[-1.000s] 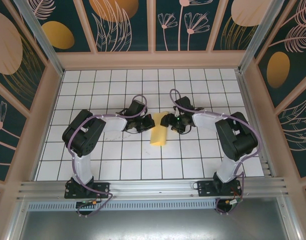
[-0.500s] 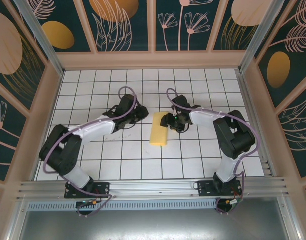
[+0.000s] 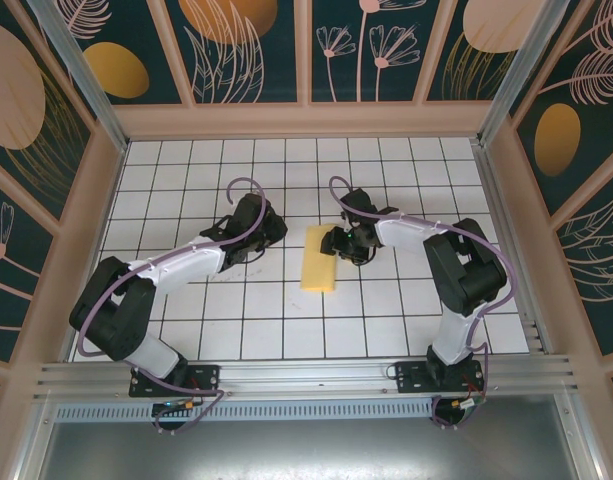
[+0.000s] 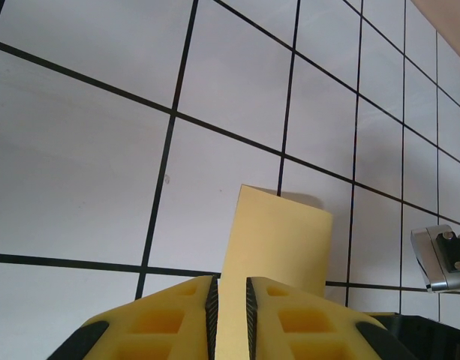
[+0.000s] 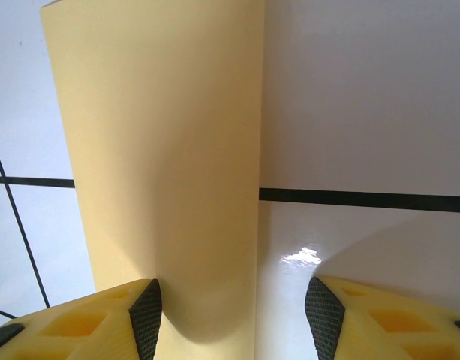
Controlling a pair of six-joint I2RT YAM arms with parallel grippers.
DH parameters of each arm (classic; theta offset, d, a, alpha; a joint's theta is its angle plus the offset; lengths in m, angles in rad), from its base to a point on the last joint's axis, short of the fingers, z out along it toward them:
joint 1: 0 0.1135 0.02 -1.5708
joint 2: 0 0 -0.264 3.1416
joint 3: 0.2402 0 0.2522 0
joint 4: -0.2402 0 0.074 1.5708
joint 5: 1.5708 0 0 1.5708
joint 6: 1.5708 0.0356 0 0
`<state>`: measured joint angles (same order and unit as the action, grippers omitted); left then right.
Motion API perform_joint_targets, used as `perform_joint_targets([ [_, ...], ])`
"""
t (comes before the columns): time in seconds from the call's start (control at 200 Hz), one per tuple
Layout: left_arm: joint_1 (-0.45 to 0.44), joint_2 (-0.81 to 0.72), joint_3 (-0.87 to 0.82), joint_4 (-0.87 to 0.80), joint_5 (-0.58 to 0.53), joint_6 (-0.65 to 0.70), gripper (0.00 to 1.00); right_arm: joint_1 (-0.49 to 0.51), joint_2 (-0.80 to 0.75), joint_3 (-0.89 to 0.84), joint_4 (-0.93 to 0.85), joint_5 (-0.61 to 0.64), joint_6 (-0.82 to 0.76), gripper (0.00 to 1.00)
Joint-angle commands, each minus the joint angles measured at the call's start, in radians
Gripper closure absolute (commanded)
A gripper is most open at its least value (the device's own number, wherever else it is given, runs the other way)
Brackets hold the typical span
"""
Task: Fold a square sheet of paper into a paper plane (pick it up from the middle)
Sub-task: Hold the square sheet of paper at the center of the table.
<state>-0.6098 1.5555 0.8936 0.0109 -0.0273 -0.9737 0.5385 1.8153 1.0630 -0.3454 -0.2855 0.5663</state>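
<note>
Overhead, the right pincer [image 3: 344,243] stands jaws apart, straddling the one o'clock edge of the folded sheet of paper [image 3: 319,260], which lies flat in the middle of the table [image 3: 386,310]. The left pincer [image 3: 271,232], parted only a crack and empty, sits at the sheet's ten o'clock. Closing could skid the loose sheet sideways and skew its crease.

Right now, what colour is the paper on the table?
Plain pale yellow paper, clearest in the right wrist view.

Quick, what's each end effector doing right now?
Left end effector: barely open, holding nothing.
Right end effector: open over folded yellow paper, not gripping.
</note>
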Motion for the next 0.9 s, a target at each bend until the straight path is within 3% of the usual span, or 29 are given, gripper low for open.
perform_joint_targets([
  [0.0,-0.001,0.018,-0.004,0.004,0.019,0.004,0.79,-0.005,0.024,0.01,-0.049,0.022,-0.029,0.43],
  [0.475,-0.001,0.02,-0.005,0.008,0.027,0.004,0.78,-0.009,0.033,0.006,-0.047,0.042,-0.004,0.45],
  [0.55,-0.002,0.02,-0.005,0.008,0.027,0.005,0.78,-0.011,0.038,0.012,-0.054,0.029,-0.026,0.51],
  [0.896,-0.001,0.028,0.001,0.009,0.037,0.005,0.78,-0.017,0.033,0.003,-0.038,0.021,-0.019,0.48],
])
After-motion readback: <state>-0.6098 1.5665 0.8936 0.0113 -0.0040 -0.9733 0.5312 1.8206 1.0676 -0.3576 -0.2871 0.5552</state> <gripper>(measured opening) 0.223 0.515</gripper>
